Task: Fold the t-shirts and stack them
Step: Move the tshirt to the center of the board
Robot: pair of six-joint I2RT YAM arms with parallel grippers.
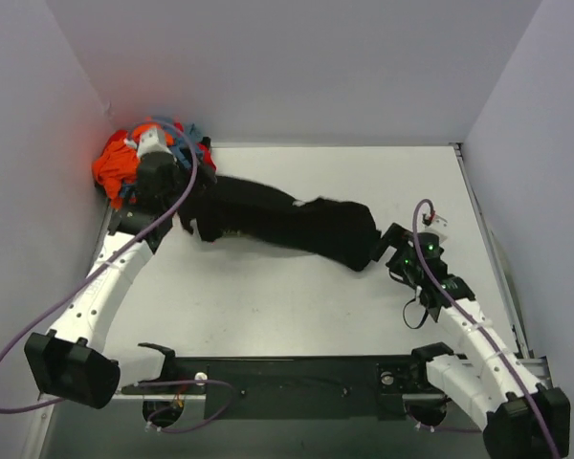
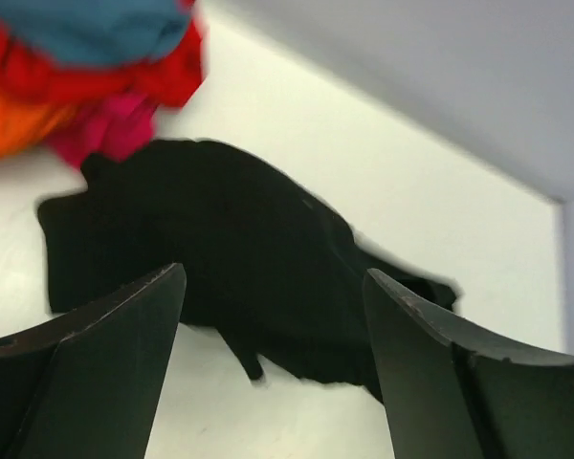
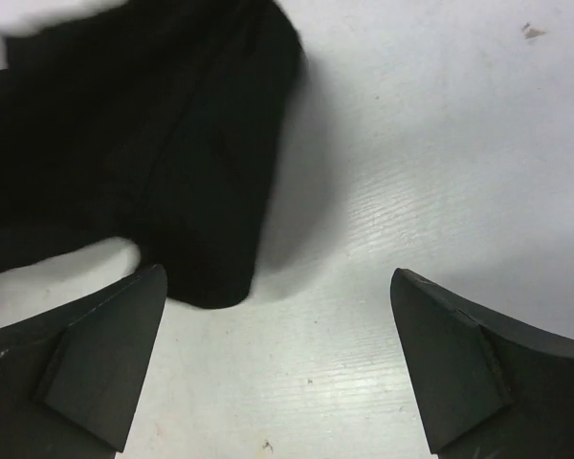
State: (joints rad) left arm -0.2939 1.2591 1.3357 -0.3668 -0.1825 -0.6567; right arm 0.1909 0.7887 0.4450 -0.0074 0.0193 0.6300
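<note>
A black t-shirt [image 1: 287,222] lies crumpled and stretched across the middle of the white table. It also shows in the left wrist view [image 2: 239,249] and in the right wrist view [image 3: 143,143]. A pile of orange, red, pink and blue t-shirts [image 1: 124,158] sits in the far left corner, also in the left wrist view [image 2: 77,67]. My left gripper [image 1: 184,212] is open and empty at the shirt's left end, near the pile. My right gripper [image 1: 387,251] is open and empty, just off the shirt's right end, over bare table.
White walls close the table [image 1: 297,306] on the left, back and right. A black bar [image 1: 297,378] with the arm bases runs along the near edge. The left arm's purple cable [image 1: 38,325] loops at the left.
</note>
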